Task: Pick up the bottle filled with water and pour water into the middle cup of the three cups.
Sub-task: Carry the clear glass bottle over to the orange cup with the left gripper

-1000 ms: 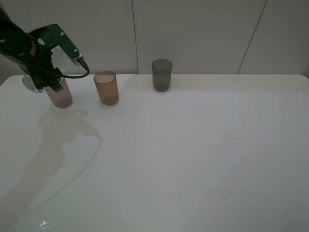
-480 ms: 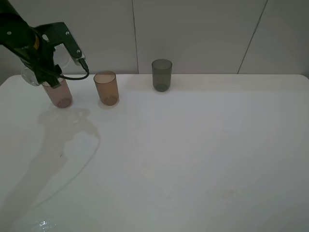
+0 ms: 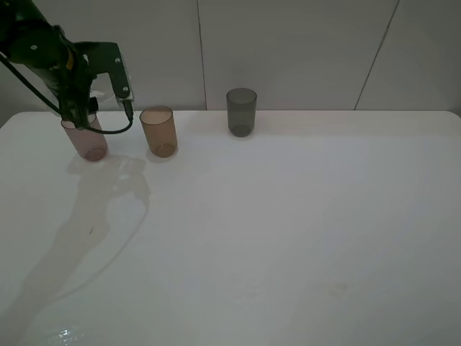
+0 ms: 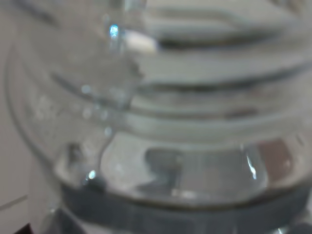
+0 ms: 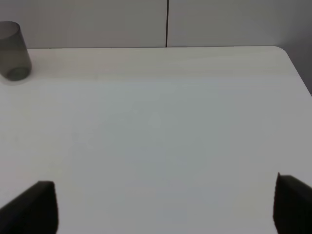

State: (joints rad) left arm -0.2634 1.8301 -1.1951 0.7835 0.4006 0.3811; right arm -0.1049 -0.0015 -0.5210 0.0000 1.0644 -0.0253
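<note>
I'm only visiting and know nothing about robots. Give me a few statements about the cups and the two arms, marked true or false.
1. A pink cup, an amber cup and a grey cup stand upright in a row on the table. True.
2. The amber cup is at the right end of the row. False: it is in the middle, and the grey cup is at the right end.
3. The left gripper is shut on the bottle, up by the pink cup. True.
4. The right gripper holds the grey cup. False: it is open and empty, apart from that cup.
</note>
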